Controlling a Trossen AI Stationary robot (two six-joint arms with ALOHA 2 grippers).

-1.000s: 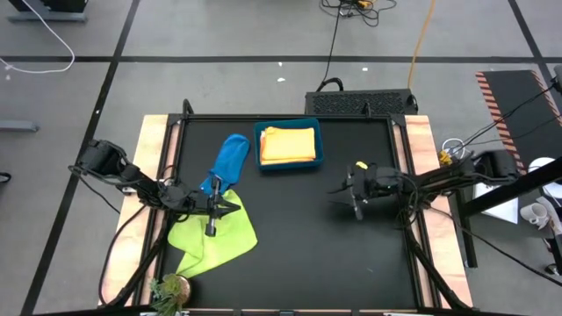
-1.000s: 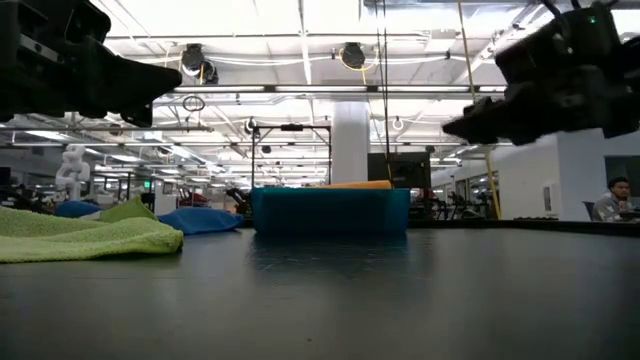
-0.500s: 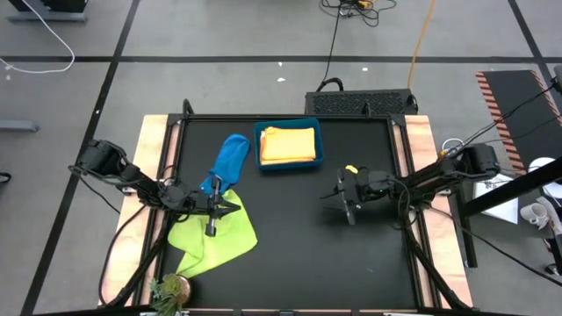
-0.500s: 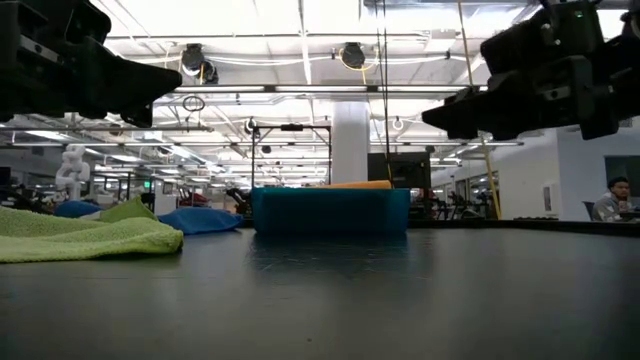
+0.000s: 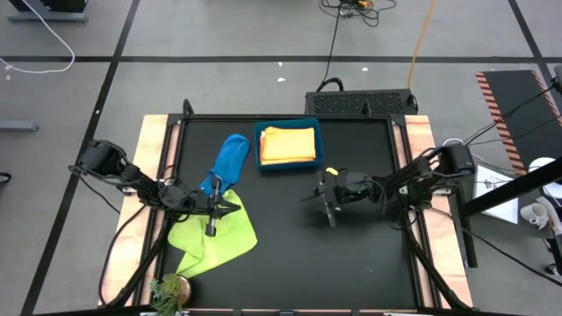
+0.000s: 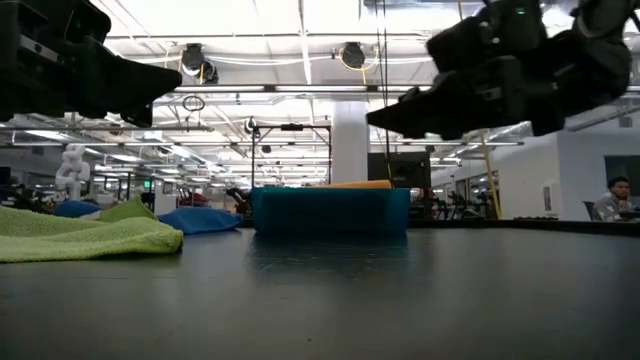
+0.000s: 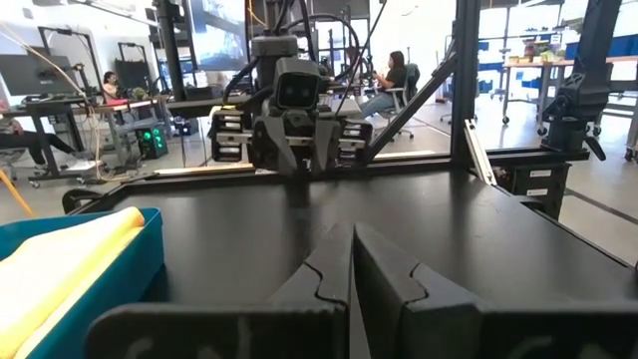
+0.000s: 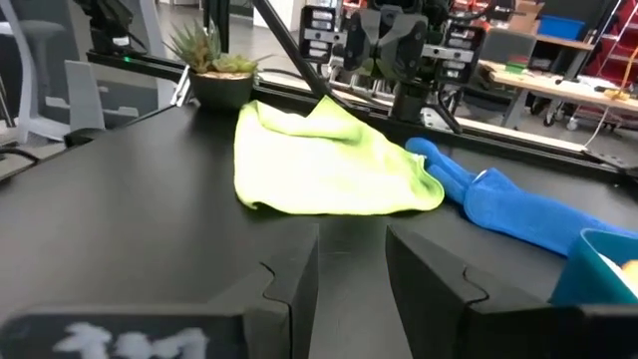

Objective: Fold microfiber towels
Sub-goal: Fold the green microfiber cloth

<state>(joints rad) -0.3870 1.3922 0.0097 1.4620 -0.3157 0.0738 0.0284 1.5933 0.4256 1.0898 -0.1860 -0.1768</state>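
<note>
Lime green towel [image 5: 213,235] and blue towel [image 5: 230,158] on bench [image 5: 290,254]; left claw [image 5: 211,230] closed above green towel, right claw [image 5: 330,219] open, mid-bench.

A rigid teal rectangular bin [image 5: 287,146] sits at the far middle of a black work table [image 5: 290,246] edged with pale wooden side rails [image 5: 151,149]. A small potted green plant [image 5: 169,290] stands at one near corner. Beyond, seated people [image 7: 391,82] work at desks.
</note>
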